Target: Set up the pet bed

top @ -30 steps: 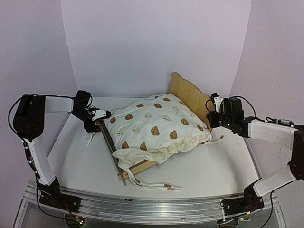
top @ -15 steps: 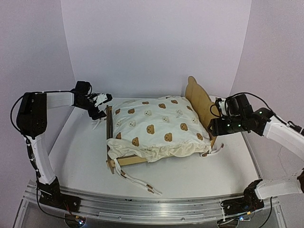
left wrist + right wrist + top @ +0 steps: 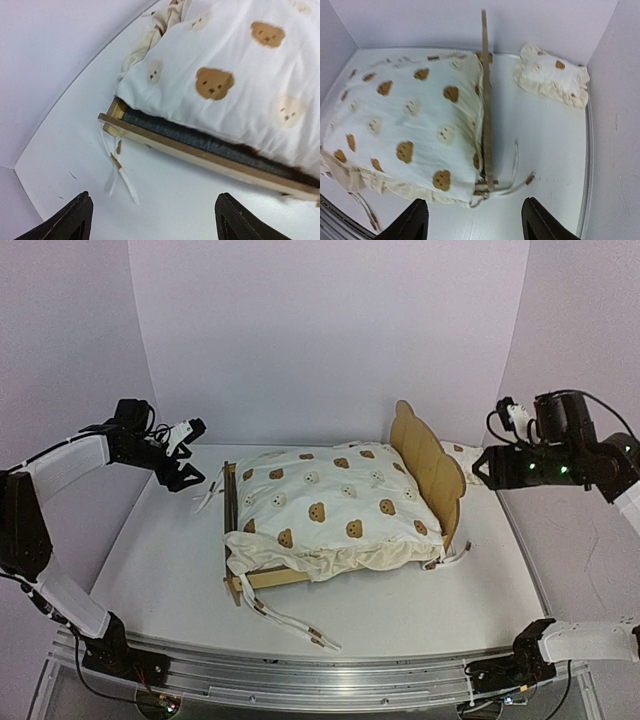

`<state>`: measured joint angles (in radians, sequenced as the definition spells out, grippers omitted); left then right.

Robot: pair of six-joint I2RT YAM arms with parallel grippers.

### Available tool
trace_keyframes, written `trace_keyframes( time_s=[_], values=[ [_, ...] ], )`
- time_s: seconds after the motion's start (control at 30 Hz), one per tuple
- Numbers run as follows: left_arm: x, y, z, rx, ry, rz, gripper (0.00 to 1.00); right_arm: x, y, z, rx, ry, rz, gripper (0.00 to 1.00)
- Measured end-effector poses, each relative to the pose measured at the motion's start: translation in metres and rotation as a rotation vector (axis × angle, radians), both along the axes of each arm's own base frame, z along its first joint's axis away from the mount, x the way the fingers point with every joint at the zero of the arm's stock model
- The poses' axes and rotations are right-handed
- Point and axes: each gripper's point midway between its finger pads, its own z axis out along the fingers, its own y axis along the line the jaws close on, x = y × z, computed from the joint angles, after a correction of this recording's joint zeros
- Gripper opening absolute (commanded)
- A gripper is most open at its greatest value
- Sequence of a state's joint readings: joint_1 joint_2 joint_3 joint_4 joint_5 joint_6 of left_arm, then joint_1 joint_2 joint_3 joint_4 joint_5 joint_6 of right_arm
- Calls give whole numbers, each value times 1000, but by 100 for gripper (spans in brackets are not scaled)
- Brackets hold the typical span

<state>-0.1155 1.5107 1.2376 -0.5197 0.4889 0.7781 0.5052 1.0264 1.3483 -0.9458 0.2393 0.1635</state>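
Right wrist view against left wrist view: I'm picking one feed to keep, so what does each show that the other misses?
Only the right wrist view shows the small ruffled pillow beyond the headboard, which it sees edge-on. Only the left wrist view shows the dark grey base under the bear-print cushion. Both show that cushion lying on the pet bed, loose tie strings and the white table.

The cushion point(image 3: 330, 505) covers most of the pet bed point(image 3: 425, 450) — base mostly hidden.
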Motion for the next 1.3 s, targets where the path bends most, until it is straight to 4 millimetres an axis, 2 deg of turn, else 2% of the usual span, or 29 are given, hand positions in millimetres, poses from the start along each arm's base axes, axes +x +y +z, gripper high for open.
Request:
trace_keyframes(
  time_s=[0.1,0.17,0.23,0.3,0.37,0.47,0.5,0.6,0.73,0.83,1.0,1.07,1.1,1.17,1.3],
  values=[
    [-26,-9,18,-94,37,5,87,10,20,49,69,-80,80,55],
    [-45,-15,27,-152,60,8,88,18,42,72,131,-106,154,54],
    [-65,-24,34,-208,88,5,88,29,74,84,187,-115,246,55],
    [-82,-31,40,-261,116,3,88,34,113,82,205,-99,348,57],
    [-96,-34,44,-307,141,7,89,34,162,67,190,-61,469,58],
    [-109,-34,48,-354,163,27,89,14,238,15,122,41,661,60],
    [-113,-34,48,-362,169,33,89,4,258,-5,94,83,716,61],
    [-123,-32,44,-381,191,50,89,-20,293,-49,24,164,819,63],
    [-132,-32,30,-381,238,63,86,-36,316,-92,-48,232,882,64],
    [-136,-34,22,-375,263,58,81,-40,330,-116,-91,267,910,61],
    [-150,-48,8,-356,310,9,79,-42,351,-143,-111,296,936,60],
    [-159,-56,3,-340,331,-26,79,-45,357,-153,-113,311,944,57],
    [-163,-61,0,-329,339,-47,79,-46,360,-158,-113,317,949,50],
    [-171,-69,-5,-305,351,-91,79,-46,367,-170,-111,330,947,27],
    [-182,-82,-17,-240,352,-171,79,-38,374,-199,-139,345,909,3]
  ],
)
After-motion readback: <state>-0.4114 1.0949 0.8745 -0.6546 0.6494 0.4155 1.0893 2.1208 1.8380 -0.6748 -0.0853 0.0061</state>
